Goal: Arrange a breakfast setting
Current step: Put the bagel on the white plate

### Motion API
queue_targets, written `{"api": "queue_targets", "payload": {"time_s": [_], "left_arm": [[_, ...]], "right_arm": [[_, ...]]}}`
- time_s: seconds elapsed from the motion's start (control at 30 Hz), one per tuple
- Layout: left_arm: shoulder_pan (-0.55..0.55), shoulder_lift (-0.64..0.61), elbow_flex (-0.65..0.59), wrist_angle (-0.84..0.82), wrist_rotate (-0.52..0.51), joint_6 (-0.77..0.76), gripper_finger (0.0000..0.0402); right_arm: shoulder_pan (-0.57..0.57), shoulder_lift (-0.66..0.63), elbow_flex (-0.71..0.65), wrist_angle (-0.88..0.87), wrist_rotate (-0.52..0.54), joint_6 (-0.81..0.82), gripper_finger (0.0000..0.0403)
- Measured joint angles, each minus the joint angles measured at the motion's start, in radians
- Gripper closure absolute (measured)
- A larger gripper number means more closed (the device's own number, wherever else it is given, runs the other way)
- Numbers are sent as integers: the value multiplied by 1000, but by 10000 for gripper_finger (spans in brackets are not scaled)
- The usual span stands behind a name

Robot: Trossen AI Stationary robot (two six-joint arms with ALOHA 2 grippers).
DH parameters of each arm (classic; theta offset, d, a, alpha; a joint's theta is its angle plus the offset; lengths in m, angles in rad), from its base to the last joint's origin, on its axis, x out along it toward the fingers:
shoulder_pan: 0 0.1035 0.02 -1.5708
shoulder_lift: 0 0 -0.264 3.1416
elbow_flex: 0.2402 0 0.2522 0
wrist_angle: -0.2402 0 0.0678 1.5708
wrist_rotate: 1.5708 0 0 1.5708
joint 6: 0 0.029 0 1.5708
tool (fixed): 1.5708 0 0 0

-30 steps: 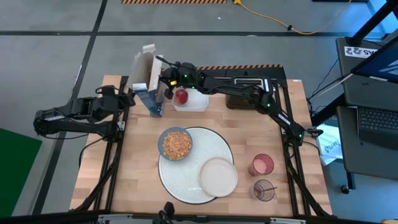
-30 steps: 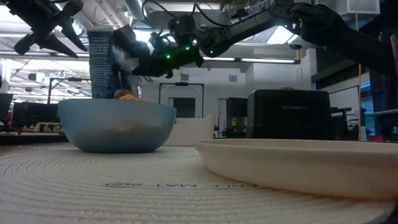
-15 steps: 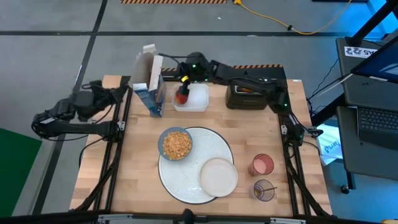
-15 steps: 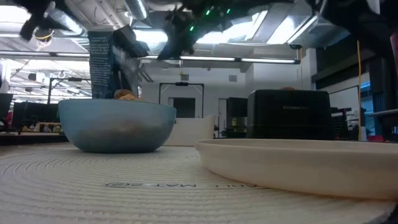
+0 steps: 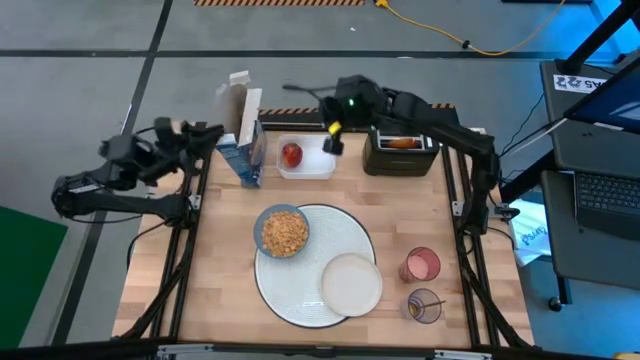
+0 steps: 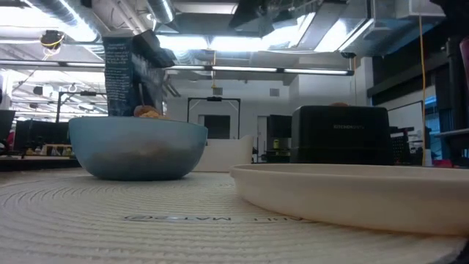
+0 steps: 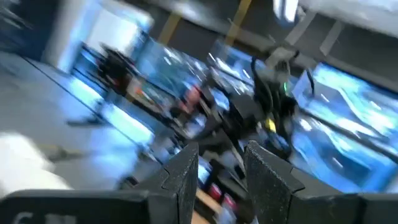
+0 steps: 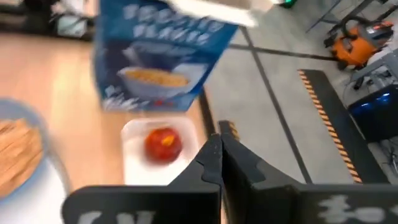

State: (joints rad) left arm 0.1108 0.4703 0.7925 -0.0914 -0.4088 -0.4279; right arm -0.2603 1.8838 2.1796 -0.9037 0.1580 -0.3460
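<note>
Your right gripper (image 5: 334,140) hovers above far worktop (image 5: 220,290) edge between white tub (image 5: 318,165) and toaster (image 5: 402,160), fingers clenched, empty. Left gripper (image 5: 207,131) off worktop's left edge; fingers part open. Red apple (image 5: 291,154) sits in tub. Blue bowl (image 5: 283,231) holds tan cereal (image 5: 284,233) on white mat (image 5: 300,285), cream plate (image 5: 351,283) beside. Spoon (image 5: 428,304) stands in purple tumbler (image 5: 424,306).

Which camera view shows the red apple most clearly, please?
The high view shows it best: the red apple lies whole and uncovered in the white square tub, beside the cereal box. The right wrist view also shows it, but blurred. The low view and left wrist view do not show it.
</note>
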Motion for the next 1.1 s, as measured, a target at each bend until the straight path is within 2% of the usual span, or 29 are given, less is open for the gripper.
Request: {"api": "queue_targets", "payload": {"time_s": [0.13, 0.27, 0.4, 0.47, 0.6, 0.7, 0.8, 0.87, 0.93, 1.03, 1.1], "left_arm": [[0, 77, 12, 30, 133, -56, 283], [0, 173, 104, 39, 233, -66, 283], [0, 279, 219, 39, 258, 10, 283], [0, 327, 264, 40, 258, 77, 283], [23, 397, 315, 34, 270, 142, 283], [50, 419, 325, 93, 322, 88, 283], [75, 428, 325, 135, 385, 51, 283], [85, 430, 325, 141, 395, 38, 283], [94, 429, 325, 159, 392, 37, 283], [116, 428, 325, 188, 364, 15, 283], [139, 429, 325, 210, 358, -38, 283]], "right_arm": [[87, -22, 0, -109, 75, 52, 402], [165, -50, -2, -196, 111, 120, 402], [235, -115, -41, -186, -24, 128, 402], [281, -161, -71, -169, -21, 173, 402], [362, -310, -229, -156, 131, 237, 402], [357, -485, -488, -38, 170, 301, 402], [305, -691, -830, 306, 165, 317, 402], [234, -816, -1057, 567, 86, 320, 402], [120, -904, -1235, 729, -25, 320, 402], [-103, -971, -1407, 766, -219, 346, 402], [-258, -978, -1458, 777, -361, 381, 398]]}}
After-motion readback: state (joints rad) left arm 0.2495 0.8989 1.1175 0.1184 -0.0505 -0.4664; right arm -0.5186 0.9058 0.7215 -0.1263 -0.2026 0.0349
